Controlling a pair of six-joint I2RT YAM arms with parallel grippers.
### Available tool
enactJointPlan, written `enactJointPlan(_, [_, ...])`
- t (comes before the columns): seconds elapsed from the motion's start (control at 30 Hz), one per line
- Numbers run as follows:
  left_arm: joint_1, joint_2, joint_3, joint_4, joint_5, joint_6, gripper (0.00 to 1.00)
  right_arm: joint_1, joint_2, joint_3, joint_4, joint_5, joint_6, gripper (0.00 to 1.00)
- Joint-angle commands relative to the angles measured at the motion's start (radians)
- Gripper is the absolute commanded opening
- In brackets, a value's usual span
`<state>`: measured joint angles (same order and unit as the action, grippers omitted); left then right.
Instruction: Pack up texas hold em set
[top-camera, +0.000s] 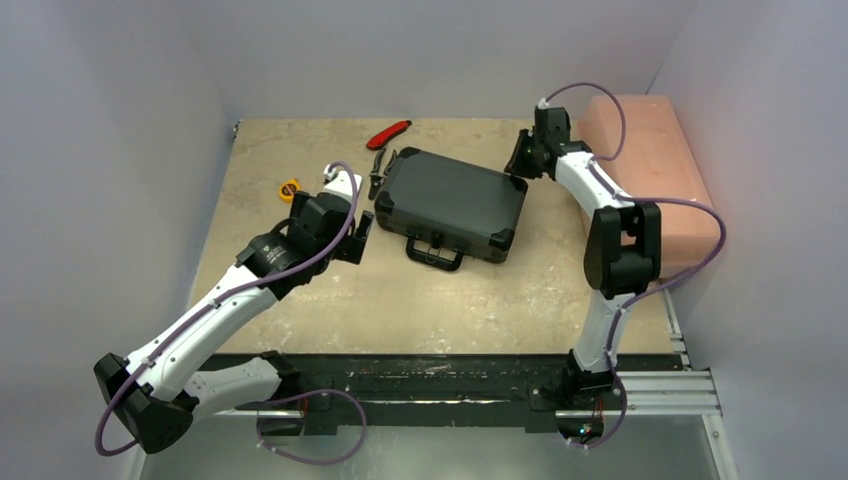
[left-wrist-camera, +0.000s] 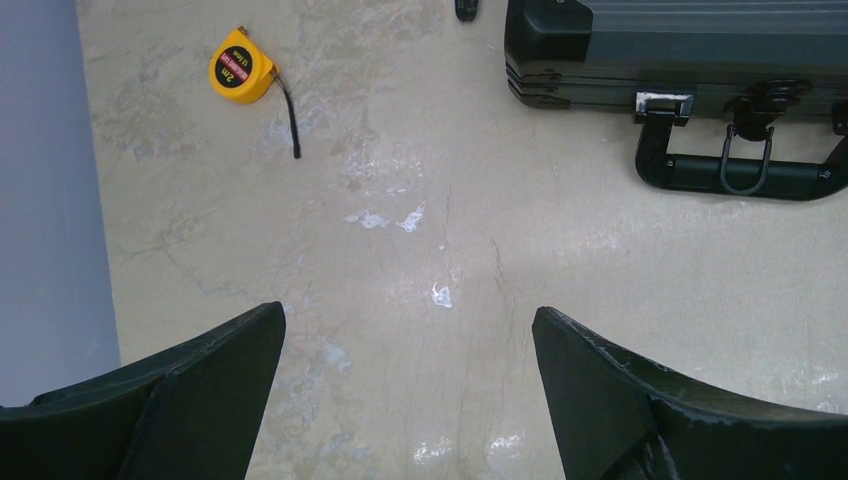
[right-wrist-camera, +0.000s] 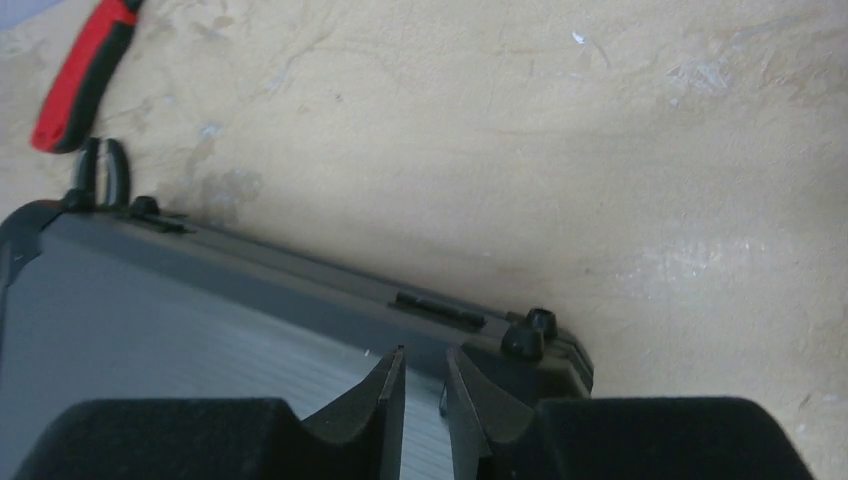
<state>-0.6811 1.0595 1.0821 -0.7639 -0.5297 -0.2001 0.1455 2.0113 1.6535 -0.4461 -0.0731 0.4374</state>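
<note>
The beige surface (top-camera: 400, 300) carries a pink box (top-camera: 650, 170) at its right edge and the black briefcase (top-camera: 455, 200) at its middle, lying flat with the lid down. This suggests the set is already inside and only the fastening is left to do. The right pincer (right-wrist-camera: 425, 385) hangs over the case's far right corner, its fingers almost together with nothing between them, probably to press or steady the lid. The left pincer (left-wrist-camera: 408, 320) hovers spread wide and empty near the handle (left-wrist-camera: 740, 170). A red utility knife, dark pliers and a yellow tape measure (left-wrist-camera: 240, 68) lie apart, not part of the set.
</note>
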Motion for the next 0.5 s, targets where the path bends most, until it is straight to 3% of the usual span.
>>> enactJointPlan(0.0, [0.005, -0.034, -0.003, 0.035, -0.017, 0.011, 0.95, 0.023, -0.087, -0.198, -0.069, -0.167, 0.029, 0.25])
enactJointPlan(0.3, [0.005, -0.043, -0.011, 0.044, -0.026, 0.009, 0.94, 0.029, -0.186, -0.343, 0.013, -0.222, 0.035, 0.24])
enactJointPlan(0.37, [0.005, -0.048, -0.011, 0.043, -0.015, -0.008, 0.94, 0.029, -0.233, -0.318, 0.011, -0.200, 0.032, 0.27])
enactJointPlan(0.47, [0.004, -0.049, 0.000, 0.051, 0.033, -0.066, 0.94, 0.029, -0.282, -0.257, 0.003, -0.173, 0.024, 0.39])
